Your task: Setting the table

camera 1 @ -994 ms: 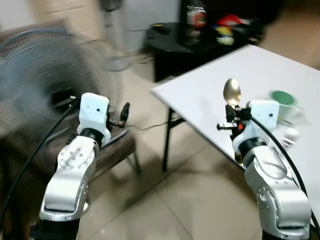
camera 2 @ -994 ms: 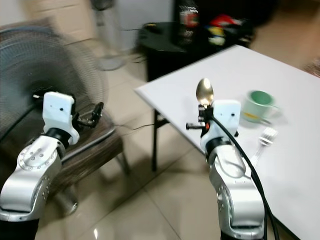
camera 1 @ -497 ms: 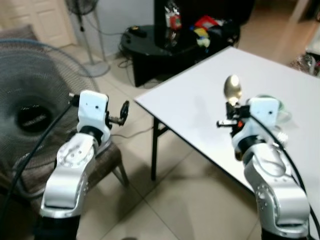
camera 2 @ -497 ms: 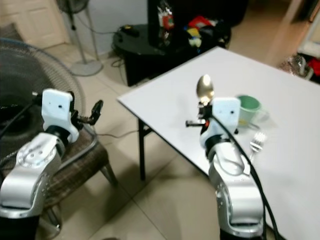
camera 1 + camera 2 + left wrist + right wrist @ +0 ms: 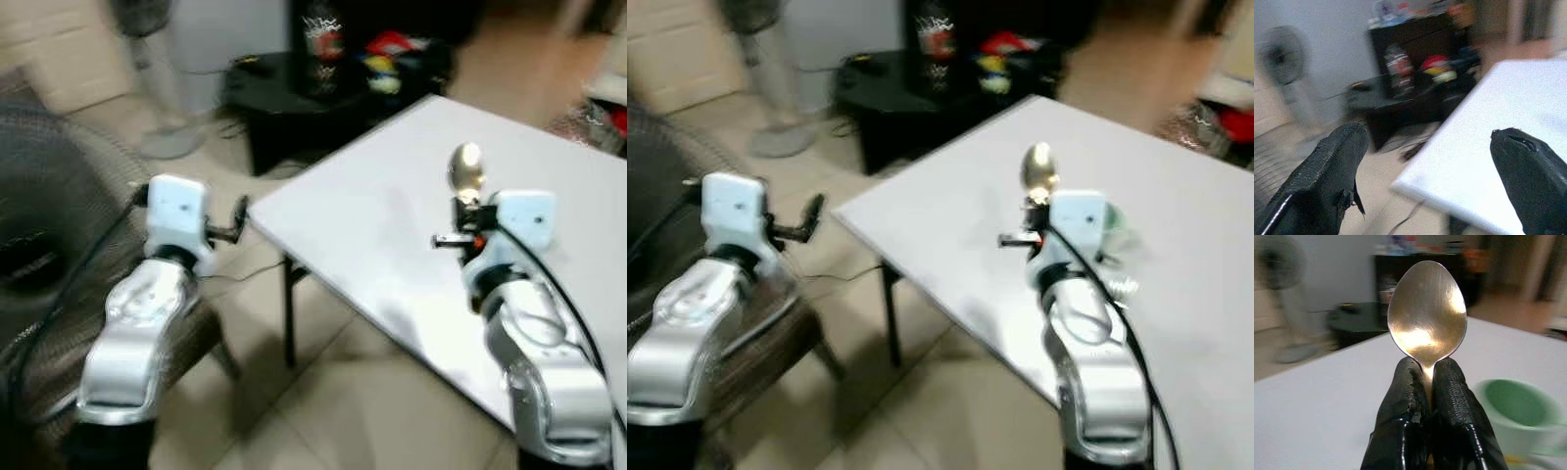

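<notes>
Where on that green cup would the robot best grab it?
Probably by the rim. The green cup stands upright and open-topped on the white table, so one finger could slip inside and one outside, coming from above. Its handle is too blurred to judge. The right gripper is already shut on the spoon; the left gripper is open.

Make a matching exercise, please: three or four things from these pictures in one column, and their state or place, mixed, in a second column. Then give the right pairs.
Things
1. spoon
2. left gripper
3. green cup
4. white table

States or places
A. open, holding nothing
B. standing on the table
C. upright, in the right gripper
D. beside a black low table

Pairs: 1-C, 2-A, 3-B, 4-D
</notes>
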### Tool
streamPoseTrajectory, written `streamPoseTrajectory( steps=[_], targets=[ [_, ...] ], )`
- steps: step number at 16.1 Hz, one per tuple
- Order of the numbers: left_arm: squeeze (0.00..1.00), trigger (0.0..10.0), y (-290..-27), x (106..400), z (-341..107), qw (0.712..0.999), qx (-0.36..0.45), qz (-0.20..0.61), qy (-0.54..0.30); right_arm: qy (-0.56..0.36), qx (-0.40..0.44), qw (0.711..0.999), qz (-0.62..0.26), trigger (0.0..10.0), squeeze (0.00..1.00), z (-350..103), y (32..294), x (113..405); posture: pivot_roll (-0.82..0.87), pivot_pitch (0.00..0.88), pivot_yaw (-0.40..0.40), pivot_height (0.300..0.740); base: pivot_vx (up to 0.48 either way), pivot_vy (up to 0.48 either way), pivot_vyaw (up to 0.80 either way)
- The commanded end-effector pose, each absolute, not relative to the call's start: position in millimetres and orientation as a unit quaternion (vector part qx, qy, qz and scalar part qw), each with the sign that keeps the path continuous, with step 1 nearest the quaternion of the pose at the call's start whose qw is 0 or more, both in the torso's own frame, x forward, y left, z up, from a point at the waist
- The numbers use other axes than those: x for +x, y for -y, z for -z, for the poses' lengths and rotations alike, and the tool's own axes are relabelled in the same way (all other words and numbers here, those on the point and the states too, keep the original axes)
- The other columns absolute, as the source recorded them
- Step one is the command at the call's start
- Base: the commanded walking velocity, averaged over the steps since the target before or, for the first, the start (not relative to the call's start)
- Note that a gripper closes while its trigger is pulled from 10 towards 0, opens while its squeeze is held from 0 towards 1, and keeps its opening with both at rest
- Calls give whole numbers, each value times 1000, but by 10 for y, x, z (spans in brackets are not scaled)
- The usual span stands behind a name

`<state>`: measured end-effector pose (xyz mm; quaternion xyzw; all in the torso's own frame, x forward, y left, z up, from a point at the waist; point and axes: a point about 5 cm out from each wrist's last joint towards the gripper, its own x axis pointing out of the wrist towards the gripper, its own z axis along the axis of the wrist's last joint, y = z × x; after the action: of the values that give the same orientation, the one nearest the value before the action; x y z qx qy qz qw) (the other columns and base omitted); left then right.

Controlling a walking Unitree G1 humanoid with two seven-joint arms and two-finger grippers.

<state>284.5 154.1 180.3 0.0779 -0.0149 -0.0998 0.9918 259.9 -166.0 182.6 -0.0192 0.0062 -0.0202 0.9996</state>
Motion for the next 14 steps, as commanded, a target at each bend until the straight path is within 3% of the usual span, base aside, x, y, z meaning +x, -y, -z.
streamPoseTrajectory(
  steps=[1, 13, 14],
  targets=[
    [0, 10000, -1643, 2851, -1818, 993, 87, 84, 14, 13, -12, 1000, 0, 10000, 0, -1912, 1563, 2613, 25, 0, 32, 740, 349, 0, -788],
    [0, 10000, -1579, 2859, -1780, 991, 85, 100, 15, 5, -7, 1000, 6, 10000, 0, -1873, 1583, 2545, 19, 0, 26, 740, 344, 0, -787],
    [0, 10000, -1564, 2858, -1762, 991, 85, 102, 13, 6, -5, 1000, 3, 10000, 0, -1865, 1585, 2535, 12, 0, 39, 740, 334, 0, 0]
  ],
)
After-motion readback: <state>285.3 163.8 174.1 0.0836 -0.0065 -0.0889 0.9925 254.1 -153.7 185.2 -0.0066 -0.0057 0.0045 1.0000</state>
